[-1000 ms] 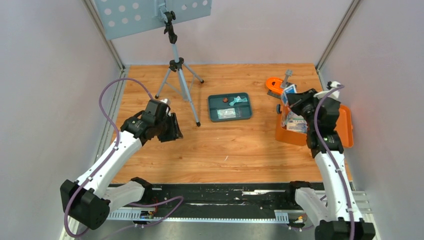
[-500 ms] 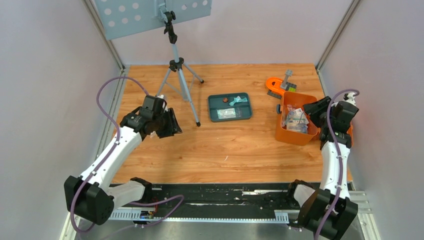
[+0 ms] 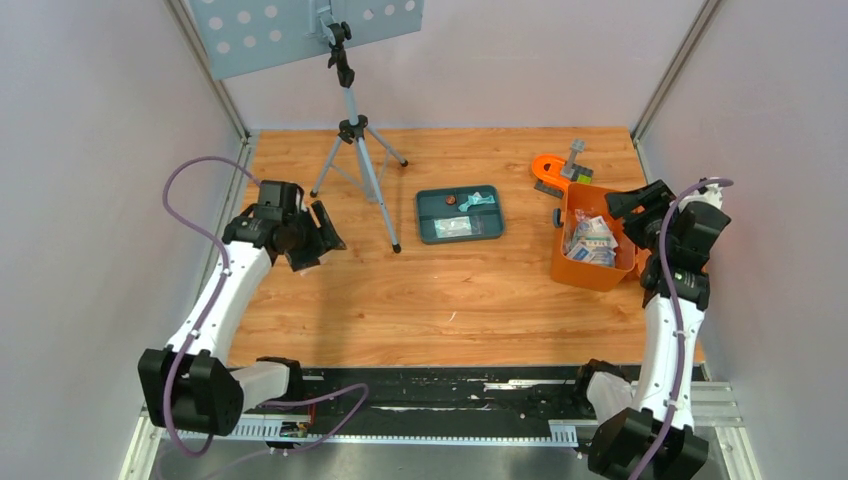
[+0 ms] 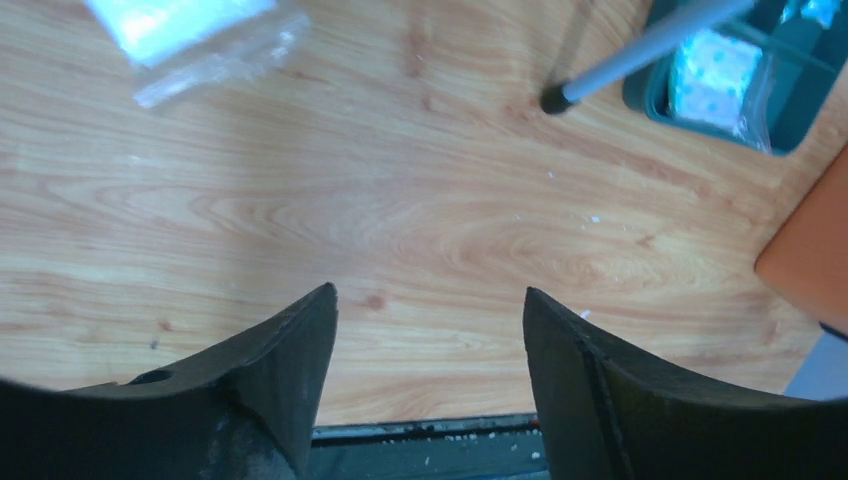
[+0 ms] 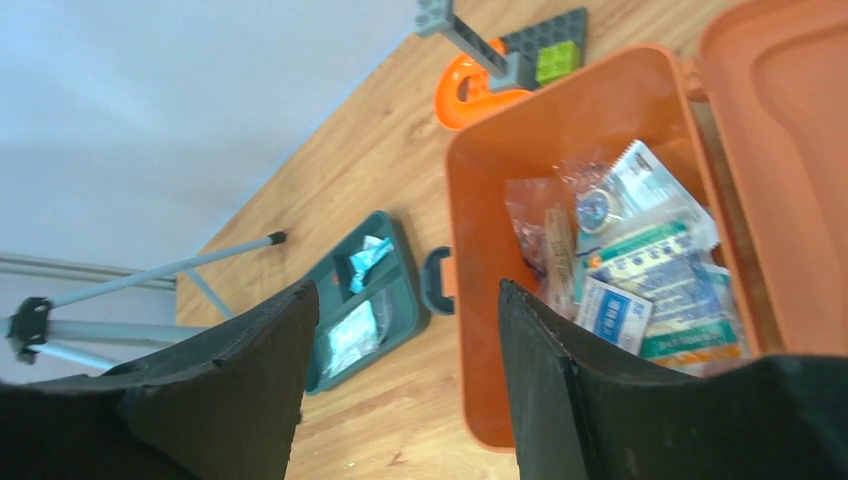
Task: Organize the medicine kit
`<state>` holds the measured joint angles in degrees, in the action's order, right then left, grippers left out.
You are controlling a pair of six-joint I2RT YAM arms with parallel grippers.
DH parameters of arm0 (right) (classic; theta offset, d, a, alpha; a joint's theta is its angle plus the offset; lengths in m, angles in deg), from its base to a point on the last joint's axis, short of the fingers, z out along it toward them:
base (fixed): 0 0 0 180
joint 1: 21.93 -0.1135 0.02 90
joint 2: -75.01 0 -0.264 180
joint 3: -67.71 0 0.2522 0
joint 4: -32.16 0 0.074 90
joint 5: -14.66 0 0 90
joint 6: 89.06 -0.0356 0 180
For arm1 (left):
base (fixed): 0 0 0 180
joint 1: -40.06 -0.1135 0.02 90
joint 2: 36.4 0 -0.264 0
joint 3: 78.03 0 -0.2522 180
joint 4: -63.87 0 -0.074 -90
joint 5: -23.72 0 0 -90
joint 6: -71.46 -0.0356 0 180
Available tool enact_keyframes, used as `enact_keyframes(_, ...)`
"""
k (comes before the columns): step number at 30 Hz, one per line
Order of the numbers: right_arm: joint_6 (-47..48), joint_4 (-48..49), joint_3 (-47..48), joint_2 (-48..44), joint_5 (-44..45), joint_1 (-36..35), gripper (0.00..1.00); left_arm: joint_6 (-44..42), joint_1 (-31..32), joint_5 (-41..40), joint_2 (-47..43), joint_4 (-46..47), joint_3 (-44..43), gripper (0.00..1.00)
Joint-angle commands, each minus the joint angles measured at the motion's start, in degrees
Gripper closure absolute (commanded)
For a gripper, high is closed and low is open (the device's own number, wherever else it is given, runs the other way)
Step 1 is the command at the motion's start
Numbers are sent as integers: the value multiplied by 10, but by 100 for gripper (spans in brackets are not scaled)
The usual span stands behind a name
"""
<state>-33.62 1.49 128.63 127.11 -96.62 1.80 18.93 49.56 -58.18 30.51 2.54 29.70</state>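
- Orange kit [image 3: 590, 275] sits at the right edge of the tabletop [image 3: 450, 300]. Its lid [image 5: 790, 150] is swung open rightward and its long axis runs near to far. Its grey handle [image 5: 432, 280] faces left toward the tray [image 3: 428, 215].
- Packets [image 3: 592, 240] fill it.
- Right tool [image 3: 632, 205] hangs over its right rim, spread, empty.
- Left tool [image 3: 318, 235], also spread, hovers far left.
- Wood tabletop, pale walls [image 3: 100, 150], tripod [image 3: 352, 130] behind.

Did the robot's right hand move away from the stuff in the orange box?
Yes. The right gripper has swung right, from above the packets in the medicine kit to the kit's right rim.
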Motion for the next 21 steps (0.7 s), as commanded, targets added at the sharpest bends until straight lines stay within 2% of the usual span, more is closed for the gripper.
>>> enact_keyframes(1, -20, 13, 36, -22, -31, -25, 36, 38, -73, 23, 15, 33, 18, 17)
enact_keyframes(4, -27, 13, 34, -21, -31, -59, 36, 78, -101, 20, 33, 76, 45, 7)
enact_keyframes(8, -25, 13, 23, -16, -25, -93, 36, 108, -134, -31, 93, 94, 52, 11)
enact_keyframes(12, -29, 17, 10, -17, -36, -100, 36, 97, -142, -136, 153, 105, 11, 15)
enact_keyframes(14, -29, 19, 7, -18, -40, -101, 36, 92, -142, -164, 194, 103, -18, 12)
enact_keyframes(17, -32, 23, 4, -16, -46, -102, 36, 85, -142, -187, 265, 78, -62, 1)
enact_keyframes(21, -32, 30, -3, -12, -52, -104, 36, 78, -142, -190, 309, 80, -96, 0)
